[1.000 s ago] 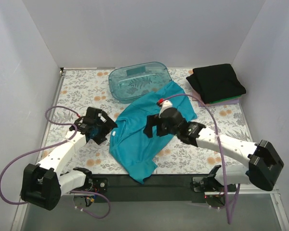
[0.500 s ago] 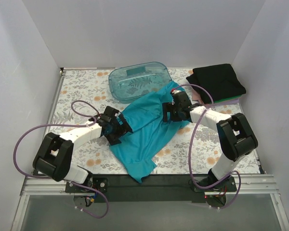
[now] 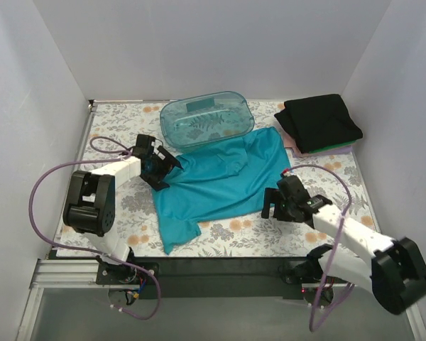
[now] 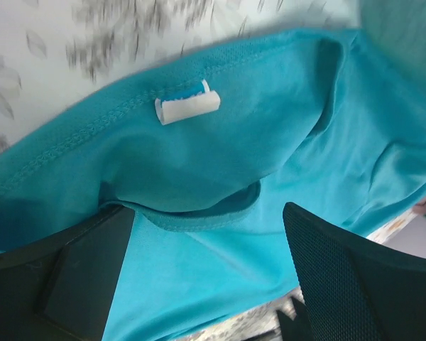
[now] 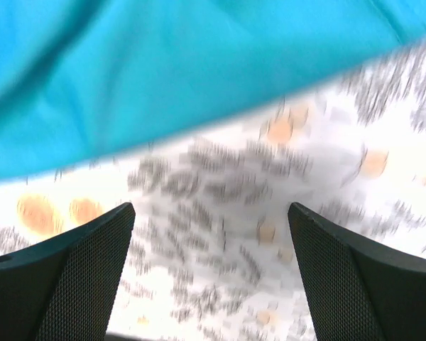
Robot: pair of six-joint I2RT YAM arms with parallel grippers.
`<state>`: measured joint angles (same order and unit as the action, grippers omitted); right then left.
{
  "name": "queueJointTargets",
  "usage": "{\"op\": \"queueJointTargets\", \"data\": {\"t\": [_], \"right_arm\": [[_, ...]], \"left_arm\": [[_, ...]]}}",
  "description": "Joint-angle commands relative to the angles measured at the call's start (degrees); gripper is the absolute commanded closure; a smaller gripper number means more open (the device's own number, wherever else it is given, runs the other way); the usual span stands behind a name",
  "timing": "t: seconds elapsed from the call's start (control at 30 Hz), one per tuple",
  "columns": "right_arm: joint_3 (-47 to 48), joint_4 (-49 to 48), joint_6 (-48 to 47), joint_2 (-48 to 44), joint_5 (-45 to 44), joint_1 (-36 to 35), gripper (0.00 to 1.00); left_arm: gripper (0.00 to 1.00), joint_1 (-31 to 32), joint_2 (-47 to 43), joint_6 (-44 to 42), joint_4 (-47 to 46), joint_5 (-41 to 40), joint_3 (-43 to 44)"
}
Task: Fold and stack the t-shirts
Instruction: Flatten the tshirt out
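The teal-blue t-shirt (image 3: pixel 224 181) lies spread out flat in the middle of the table, with one corner trailing toward the near edge. My left gripper (image 3: pixel 158 169) is at its left edge, by the collar. In the left wrist view it (image 4: pixel 207 213) is open, with the collar hem and the shirt (image 4: pixel 270 156) lying between the fingers (image 4: pixel 341 270); a white label (image 4: pixel 187 106) shows on the collar. My right gripper (image 3: pixel 273 207) is just off the shirt's near right edge. It (image 5: pixel 211 213) is open and empty over the tablecloth, the shirt (image 5: pixel 163 78) just ahead.
A stack of folded shirts (image 3: pixel 321 121), black on top with pinkish and green under it, sits at the back right. A translucent teal tub (image 3: pixel 206 119) stands at the back centre, touching the shirt's far edge. White walls enclose the floral tablecloth (image 3: pixel 113 142).
The shirt went from a bunched diagonal heap to a wider flat spread. My left gripper moved back with the collar. My right gripper moved from the shirt's top right to its near right edge.
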<state>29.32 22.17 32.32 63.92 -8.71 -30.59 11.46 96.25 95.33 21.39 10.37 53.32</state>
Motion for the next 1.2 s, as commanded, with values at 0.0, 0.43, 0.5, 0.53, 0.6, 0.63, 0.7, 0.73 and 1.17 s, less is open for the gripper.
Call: {"op": "queueJointTargets", "data": {"t": [0.0,0.43,0.5,0.53,0.6,0.63,0.7,0.73,1.17], "right_arm": [[-5.14,6.91,8.73,-10.28,4.75,-1.40,0.04],[8.28,6.48,2.94,-13.84,-6.76,-0.44,0.02],[11.80,5.08,0.49,-8.04,-5.71,1.75,0.02],[12.77,2.98,-0.14,-4.02,-4.31,2.63,0.02],[15.23,0.52,-1.28,-0.39,1.13,4.83,0.08],[15.67,-1.24,-2.94,2.76,2.72,5.01,0.10],[17.60,-4.24,-4.18,5.76,5.10,5.19,0.18],[18.31,-5.03,-6.45,8.47,6.24,5.19,0.20],[20.24,-10.92,-16.40,19.30,18.89,5.10,0.27]], "left_arm": [[0.12,-2.85,8.25,-5.94,4.72,-10.46,0.89],[0.11,-8.21,12.82,-9.81,9.10,-8.54,18.02],[0.11,-9.09,13.44,-10.51,9.99,-6.87,20.59],[0.11,-9.53,13.18,-10.60,10.69,-6.77,21.38],[0.11,-9.71,11.00,-11.13,11.04,-6.68,22.18],[0.11,-9.71,9.85,-11.22,10.87,-6.68,21.39],[0.11,-9.71,7.04,-11.04,10.95,-7.90,18.15],[0.11,-9.79,3.72,-10.43,11.91,-9.65,16.74],[0.09,-13.75,-23.45,0.90,21.93,-19.60,-3.04]]}}
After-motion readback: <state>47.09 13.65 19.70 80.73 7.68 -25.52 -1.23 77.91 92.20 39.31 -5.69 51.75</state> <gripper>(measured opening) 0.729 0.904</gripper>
